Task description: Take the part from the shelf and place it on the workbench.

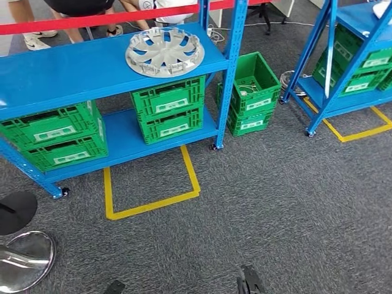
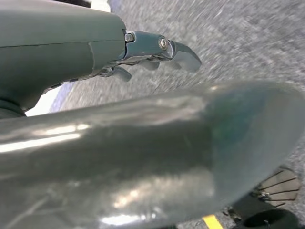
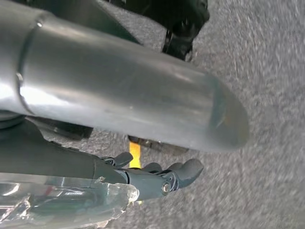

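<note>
The part, a silver wheel cover (image 1: 165, 51), lies flat on the upper board of the blue shelf (image 1: 69, 70), towards its right end, some way ahead of me. My left hand (image 2: 151, 138) hangs over the grey carpet with its fingers (image 2: 163, 47) stretched out and nothing in it. My right hand (image 3: 129, 95) likewise hangs above the carpet, its fingers (image 3: 172, 176) extended and holding nothing. Both hands are far from the wheel cover.
Green crates (image 1: 168, 110) fill the shelf's lower boards, and more crates (image 1: 252, 92) are stacked on the floor to its right. A second blue shelf (image 1: 342, 92) stands at the far right. Yellow tape (image 1: 152, 199) marks the carpet. People's legs (image 1: 34, 30) stand behind the shelf.
</note>
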Controlling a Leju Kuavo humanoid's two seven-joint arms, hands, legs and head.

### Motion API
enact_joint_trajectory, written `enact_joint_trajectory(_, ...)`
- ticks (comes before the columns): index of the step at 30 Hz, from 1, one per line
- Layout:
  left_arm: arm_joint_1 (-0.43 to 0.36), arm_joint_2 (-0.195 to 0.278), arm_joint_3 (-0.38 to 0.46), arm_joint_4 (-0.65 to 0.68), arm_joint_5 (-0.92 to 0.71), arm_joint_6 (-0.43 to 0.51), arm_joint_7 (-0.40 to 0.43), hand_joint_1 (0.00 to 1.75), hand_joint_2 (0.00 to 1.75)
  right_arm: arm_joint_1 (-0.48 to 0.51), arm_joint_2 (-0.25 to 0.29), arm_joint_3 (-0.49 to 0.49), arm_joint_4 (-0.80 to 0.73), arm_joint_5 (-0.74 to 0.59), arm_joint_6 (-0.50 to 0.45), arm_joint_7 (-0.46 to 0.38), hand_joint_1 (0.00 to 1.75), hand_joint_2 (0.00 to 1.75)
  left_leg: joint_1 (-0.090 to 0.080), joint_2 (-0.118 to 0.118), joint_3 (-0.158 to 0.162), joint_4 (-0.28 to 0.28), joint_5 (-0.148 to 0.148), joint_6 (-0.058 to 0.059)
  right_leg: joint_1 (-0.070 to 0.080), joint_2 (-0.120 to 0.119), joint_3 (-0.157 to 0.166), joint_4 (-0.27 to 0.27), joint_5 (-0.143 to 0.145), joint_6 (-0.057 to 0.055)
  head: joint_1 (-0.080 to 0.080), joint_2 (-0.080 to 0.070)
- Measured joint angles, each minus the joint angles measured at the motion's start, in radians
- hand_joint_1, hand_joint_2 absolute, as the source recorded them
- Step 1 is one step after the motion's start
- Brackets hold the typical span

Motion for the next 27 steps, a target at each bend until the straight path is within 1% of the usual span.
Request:
enact_joint_trajectory(1, -0.001, -0.001, 0.001, 0.000, -0.001, -0.001, -0.001, 0.00, 0.00, 0.001, 0.000, 0.000, 0.000, 0.000, 0.000, 0.000, 0.00, 0.00, 0.002, -0.013, 0.000, -0.001, 0.001, 0.005, -0.002, 0.030, -0.026, 0.057, -0.031, 0.004, 0.003, 0.000)
enact_joint_trajectory(2, -0.002, -0.001, 0.002, 0.000, -0.003, -0.001, -0.002, 0.00, 0.00, 0.003, 0.000, 0.000, 0.000, 0.000, 0.001, 0.001, 0.00, 0.00, 0.003, -0.026, -0.001, -0.001, 0.002, 0.008, -0.003, 0.055, -0.060, 0.128, -0.064, 0.006, 0.006, 0.000)
enact_joint_trajectory(3, -0.003, -0.001, 0.003, 0.000, -0.004, -0.001, -0.004, 0.00, 0.00, 0.005, 0.000, 0.000, 0.000, 0.000, 0.001, 0.002, 0.00, 0.00, 0.002, -0.040, -0.002, 0.000, 0.002, 0.010, -0.003, 0.068, -0.095, 0.197, -0.089, 0.006, 0.008, 0.000)
enact_joint_trajectory(4, -0.002, -0.001, 0.003, 0.000, -0.006, -0.002, -0.004, 0.00, 0.00, 0.007, 0.000, 0.000, 0.000, 0.000, 0.001, 0.003, 0.00, 0.00, 0.002, -0.054, -0.002, 0.000, 0.003, 0.011, -0.003, 0.073, -0.120, 0.240, -0.098, 0.006, 0.008, 0.000)
enact_joint_trajectory(5, -0.001, 0.000, 0.004, 0.000, -0.007, -0.002, -0.004, 0.00, 0.00, 0.008, 0.000, 0.000, 0.000, 0.000, 0.001, 0.003, 0.00, 0.00, 0.002, -0.068, -0.002, 0.000, 0.003, 0.011, -0.003, 0.075, -0.126, 0.242, -0.085, 0.005, 0.008, 0.000)
enact_joint_trajectory(6, 0.000, 0.000, 0.004, 0.000, -0.007, -0.002, -0.004, 0.00, 0.00, 0.008, 0.000, 0.000, 0.000, 0.000, 0.001, 0.003, 0.00, 0.00, 0.002, -0.082, -0.001, 0.000, 0.004, 0.010, -0.004, 0.078, -0.113, 0.205, -0.054, 0.003, 0.008, 0.000)
enact_joint_trajectory(7, 0.000, 0.000, 0.005, 0.000, -0.007, -0.002, -0.005, 0.00, 0.00, 0.007, 0.000, 0.000, 0.000, 0.000, 0.001, 0.003, 0.00, 0.00, 0.003, -0.097, 0.000, 0.000, 0.004, 0.008, -0.005, 0.088, -0.084, 0.139, -0.013, 0.001, 0.009, 0.000)
enact_joint_trajectory(8, 0.000, 0.000, 0.005, 0.000, -0.008, -0.002, -0.005, 0.00, 0.00, 0.006, 0.000, 0.000, 0.000, 0.000, 0.001, 0.003, 0.00, 0.00, 0.003, -0.110, 0.000, 0.001, 0.005, 0.005, -0.008, 0.110, -0.053, 0.068, 0.018, -0.001, 0.009, 0.000)
enact_joint_trajectory(9, -0.001, 0.000, 0.005, 0.000, -0.008, -0.002, -0.005, 0.00, 0.00, 0.004, 0.000, 0.000, 0.000, 0.000, 0.001, 0.003, 0.00, 0.00, 0.003, -0.123, -0.002, 0.003, 0.006, 0.000, -0.010, 0.131, -0.027, 0.011, 0.037, -0.003, 0.008, 0.000)
enact_joint_trajectory(10, -0.001, 0.000, 0.005, 0.000, -0.008, -0.002, -0.005, 0.00, 0.00, 0.003, 0.000, 0.000, 0.000, 0.000, 0.001, 0.004, 0.00, 0.00, 0.003, -0.134, -0.006, 0.004, 0.009, -0.006, -0.012, 0.149, -0.011, -0.023, 0.045, -0.004, 0.008, 0.000)
enact_joint_trajectory(11, -0.001, 0.000, 0.005, 0.000, -0.008, -0.002, -0.005, 0.00, 0.00, 0.003, 0.000, 0.000, 0.000, 0.000, 0.001, 0.004, 0.00, 0.00, 0.004, -0.142, -0.010, 0.004, 0.012, -0.013, -0.012, 0.157, -0.007, -0.033, 0.043, -0.007, 0.007, 0.000)
enact_joint_trajectory(12, 0.000, 0.001, 0.005, 0.000, -0.008, -0.001, -0.005, 0.00, 0.00, 0.003, 0.000, 0.000, 0.000, -0.001, 0.001, 0.004, 0.00, 0.00, 0.007, -0.151, -0.014, 0.003, 0.016, -0.020, -0.010, 0.150, -0.006, -0.035, 0.045, -0.012, 0.007, 0.000)
enact_joint_trajectory(13, 0.002, 0.001, 0.005, 0.000, -0.009, 0.000, -0.005, 0.00, 0.00, 0.003, 0.000, 0.000, 0.000, -0.002, 0.001, 0.004, 0.00, 0.00, 0.008, -0.149, -0.017, 0.003, 0.017, -0.026, -0.010, 0.142, -0.006, -0.035, 0.049, -0.018, 0.007, 0.000)
enact_joint_trajectory(14, 0.004, 0.001, 0.006, 0.000, -0.010, 0.002, -0.004, 0.00, 0.00, 0.003, 0.000, 0.000, 0.000, -0.005, 0.002, 0.003, 0.00, 0.00, 0.008, -0.134, -0.023, 0.010, 0.010, -0.031, -0.011, 0.134, -0.007, -0.037, 0.052, -0.025, 0.005, 0.000)
enact_joint_trajectory(15, 0.004, 0.001, 0.006, 0.000, -0.011, 0.005, -0.002, 0.00, 0.00, 0.003, 0.000, -0.001, 0.000, -0.010, 0.003, 0.003, 0.00, 0.00, 0.006, -0.110, -0.034, 0.035, -0.007, -0.036, -0.012, 0.126, -0.006, -0.039, 0.055, -0.032, 0.003, 0.000)
enact_joint_trajectory(16, 0.003, 0.001, 0.006, 0.000, -0.012, 0.007, 0.001, 0.00, 0.00, 0.004, 0.000, -0.003, 0.000, -0.015, 0.004, 0.002, 0.00, 0.00, 0.005, -0.082, -0.055, 0.079, -0.034, -0.039, -0.013, 0.118, -0.006, -0.040, 0.057, -0.036, 0.000, 0.000)
enact_joint_trajectory(17, 0.000, 0.001, 0.006, 0.000, -0.014, 0.010, 0.006, 0.00, 0.00, 0.005, 0.000, -0.005, 0.000, -0.018, 0.006, 0.001, 0.00, 0.00, 0.004, -0.058, -0.085, 0.142, -0.067, -0.042, -0.011, 0.110, -0.007, -0.040, 0.057, -0.039, -0.003, 0.000)
enact_joint_trajectory(18, -0.002, 0.001, 0.007, 0.000, -0.015, 0.012, 0.011, 0.00, 0.00, 0.008, 0.000, -0.008, 0.000, -0.019, 0.006, 0.001, 0.00, 0.00, 0.004, -0.046, -0.116, 0.208, -0.097, -0.044, -0.010, 0.100, -0.008, -0.040, 0.057, -0.040, -0.004, 0.000)
enact_joint_trajectory(19, -0.003, 0.001, 0.007, 0.000, -0.016, 0.014, 0.015, 0.00, 0.00, 0.011, -0.001, -0.010, 0.000, -0.019, 0.006, 0.001, 0.00, 0.00, 0.005, -0.040, -0.139, 0.258, -0.113, -0.045, -0.009, 0.091, -0.008, -0.040, 0.057, -0.040, -0.004, 0.000)
enact_joint_trajectory(20, -0.002, 0.001, 0.007, 0.000, -0.016, 0.015, 0.019, 0.00, 0.00, 0.012, -0.001, -0.012, 0.000, -0.019, 0.006, 0.002, 0.00, 0.00, 0.005, -0.038, -0.146, 0.277, -0.111, -0.045, -0.009, 0.084, -0.009, -0.040, 0.056, -0.041, -0.004, 0.000)
enact_joint_trajectory(21, -0.001, 0.001, 0.008, 0.000, -0.016, 0.015, 0.022, 0.00, 0.00, 0.013, -0.001, -0.013, 0.000, -0.019, 0.006, 0.003, 0.00, 0.00, 0.005, -0.038, -0.133, 0.257, -0.092, -0.044, -0.008, 0.080, -0.008, -0.040, 0.056, -0.041, -0.004, 0.000)
enact_joint_trajectory(22, -0.001, 0.001, 0.009, 0.000, -0.017, 0.015, 0.024, 0.00, 0.00, 0.013, -0.001, -0.015, 0.000, -0.019, 0.006, 0.004, 0.00, 0.00, 0.005, -0.037, -0.103, 0.204, -0.061, -0.041, -0.008, 0.077, -0.008, -0.040, 0.056, -0.040, -0.004, 0.000)
enact_joint_trajectory(23, -0.001, 0.001, 0.011, 0.000, -0.017, 0.015, 0.026, 0.00, 0.00, 0.013, -0.001, -0.015, 0.000, -0.019, 0.006, 0.006, 0.00, 0.00, 0.004, -0.034, -0.064, 0.136, -0.032, -0.038, -0.008, 0.075, -0.007, -0.040, 0.056, -0.039, -0.004, 0.000)
enact_joint_trajectory(24, -0.002, 0.001, 0.013, 0.000, -0.017, 0.015, 0.027, 0.00, 0.00, 0.013, -0.001, -0.015, 0.000, -0.019, 0.006, 0.007, 0.00, 0.00, 0.003, -0.032, -0.029, 0.072, -0.013, -0.034, -0.005, 0.074, -0.008, -0.038, 0.054, -0.036, -0.004, 0.000)
enact_joint_trajectory(25, -0.004, 0.001, 0.016, 0.000, -0.017, 0.015, 0.028, 0.00, 0.00, 0.013, -0.001, -0.016, 0.000, -0.019, 0.006, 0.008, 0.00, 0.00, 0.003, -0.029, -0.004, 0.026, -0.002, -0.032, -0.002, 0.073, -0.009, -0.037, 0.053, -0.033, -0.003, 0.000)
enact_joint_trajectory(26, -0.005, 0.000, 0.019, 0.000, -0.017, 0.015, 0.028, 0.00, 0.00, 0.013, -0.002, -0.016, 0.000, -0.019, 0.006, 0.009, 0.00, 0.00, 0.003, -0.027, 0.007, 0.003, -0.001, -0.032, 0.002, 0.073, -0.012, -0.036, 0.052, -0.035, -0.002, 0.000)
enact_joint_trajectory(27, -0.005, 0.000, 0.022, 0.000, -0.017, 0.015, 0.029, 0.00, 0.00, 0.013, -0.002, -0.017, 0.000, -0.019, 0.006, 0.009, 0.00, 0.00, 0.003, -0.028, 0.009, -0.004, -0.002, -0.032, 0.004, 0.072, -0.015, -0.036, 0.051, -0.038, 0.000, 0.000)
